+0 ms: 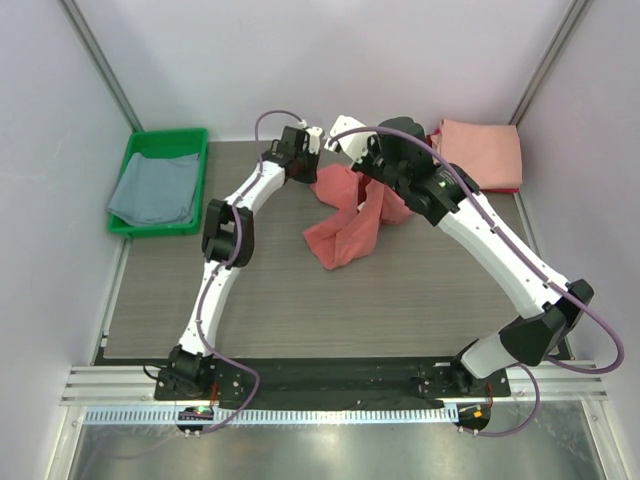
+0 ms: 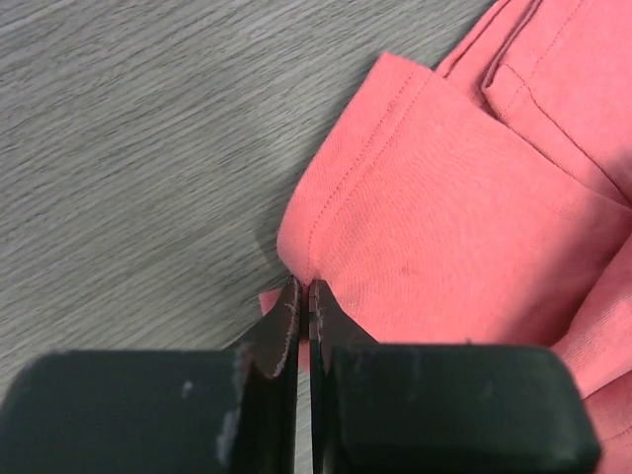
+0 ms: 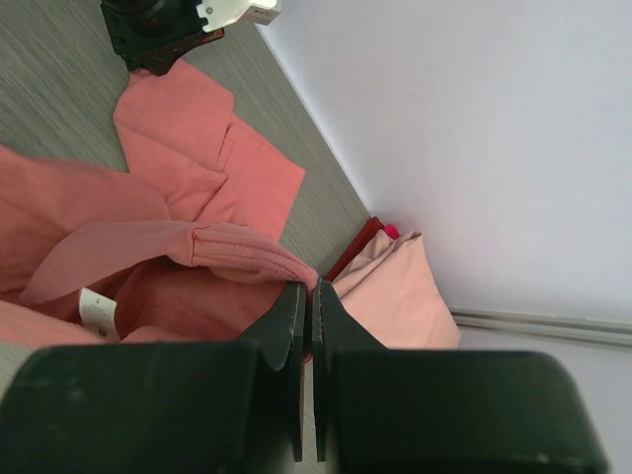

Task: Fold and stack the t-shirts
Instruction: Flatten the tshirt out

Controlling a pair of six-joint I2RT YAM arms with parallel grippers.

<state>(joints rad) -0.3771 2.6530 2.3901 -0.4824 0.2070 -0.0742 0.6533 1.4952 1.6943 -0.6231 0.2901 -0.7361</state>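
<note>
A coral-red t-shirt (image 1: pixel 345 225) hangs crumpled over the middle of the table, lifted at its far end. My left gripper (image 2: pixel 304 286) is shut on its sleeve edge (image 2: pixel 415 197) near the back of the table (image 1: pixel 300 145). My right gripper (image 3: pixel 311 288) is shut on a hemmed edge of the same shirt (image 3: pixel 148 247); its white neck label (image 3: pixel 97 308) shows below. A folded pale pink t-shirt (image 1: pixel 482 152) lies on a darker red cloth at the back right, and also shows in the right wrist view (image 3: pixel 395 296). A grey-blue t-shirt (image 1: pixel 155 187) lies in the tray.
A green plastic tray (image 1: pixel 195 140) stands at the back left corner of the table. White walls close in the back and sides. The grey wood-grain table (image 1: pixel 300 310) spreads in front of the shirt.
</note>
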